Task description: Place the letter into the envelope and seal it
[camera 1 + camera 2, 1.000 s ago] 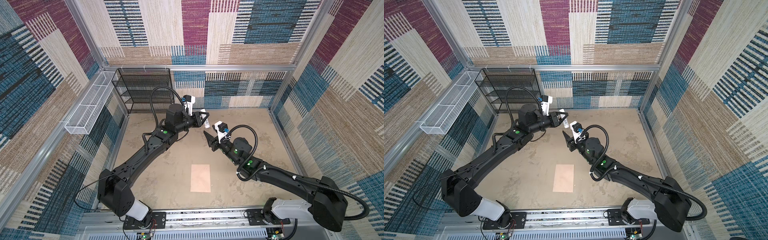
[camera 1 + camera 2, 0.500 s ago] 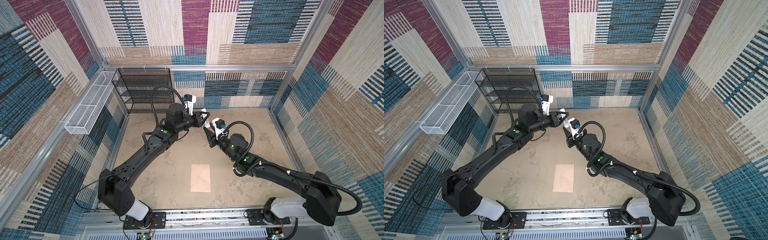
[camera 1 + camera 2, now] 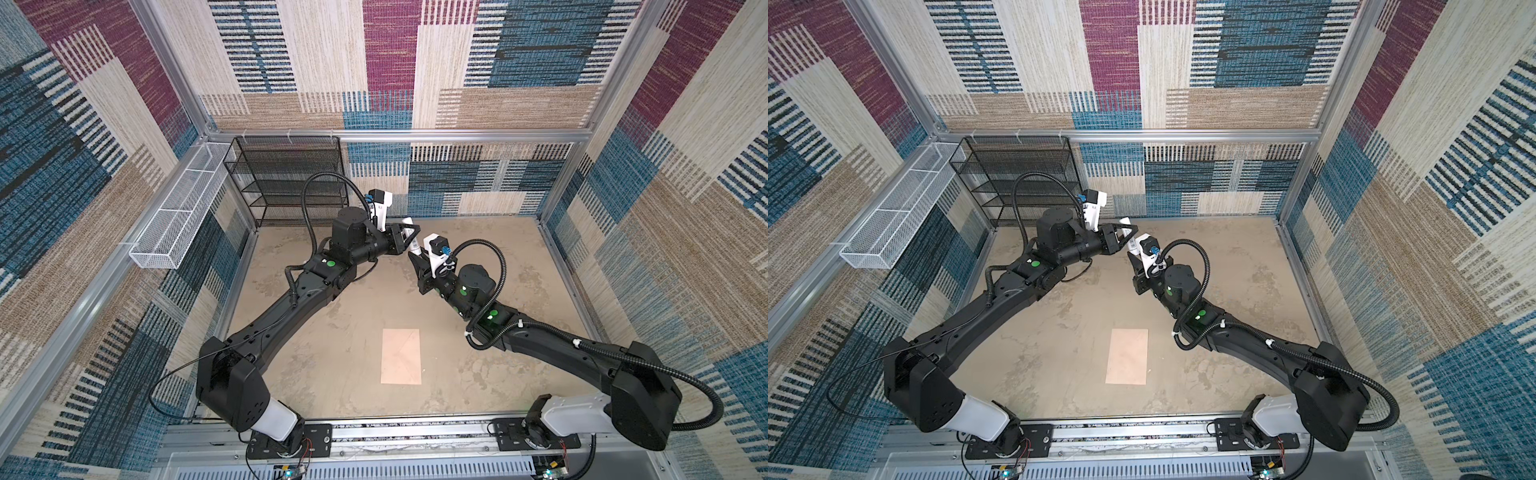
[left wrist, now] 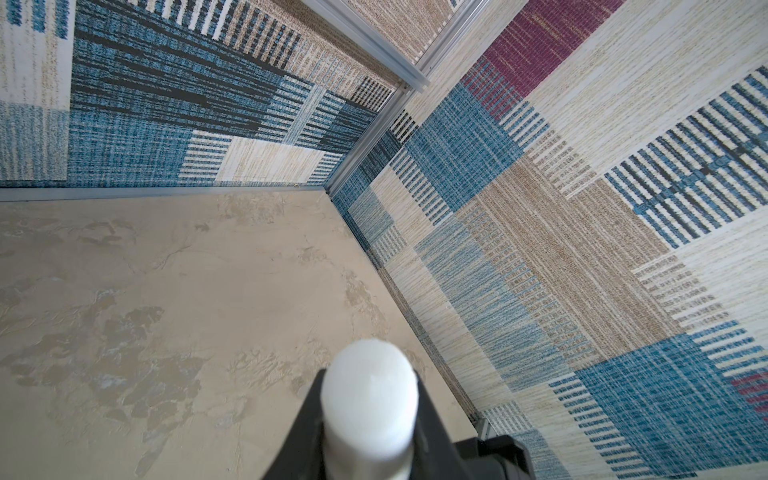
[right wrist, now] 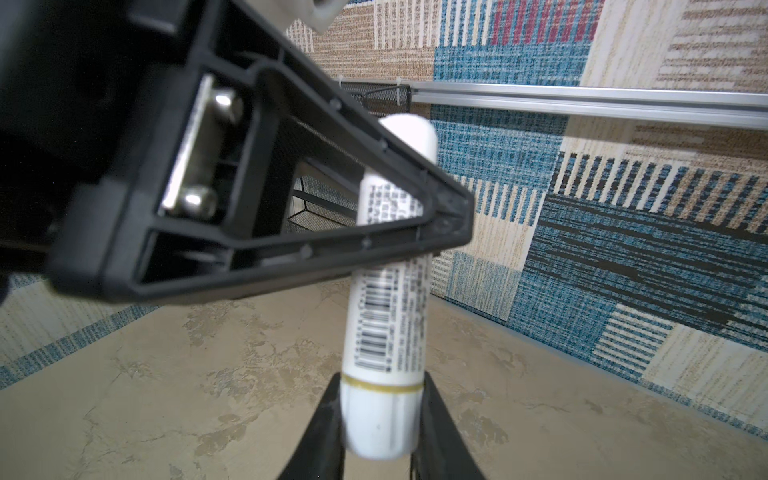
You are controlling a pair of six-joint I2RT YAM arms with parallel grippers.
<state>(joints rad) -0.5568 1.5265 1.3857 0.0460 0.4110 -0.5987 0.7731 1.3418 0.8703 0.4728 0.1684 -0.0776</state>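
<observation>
Peach-tan envelope [image 3: 401,356] lies flat on the worktop [image 3: 332,332], well apart from both end effectors on the arm-base side, and its flap appears folded down. The letter is not visible and is judged to be inside. The left end effector [image 3: 411,235] is clenched on a white tube [image 5: 386,324] held aloft. The right end effector [image 5: 380,399] grasps the tube's capped end just beside it. Sealing is judged outstanding; whether glue has been applied cannot be told.

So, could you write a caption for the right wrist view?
White barcoded glue stick held mid-body by the left jaws, its capped end between the right jaws, above the tan tabletop.
</observation>
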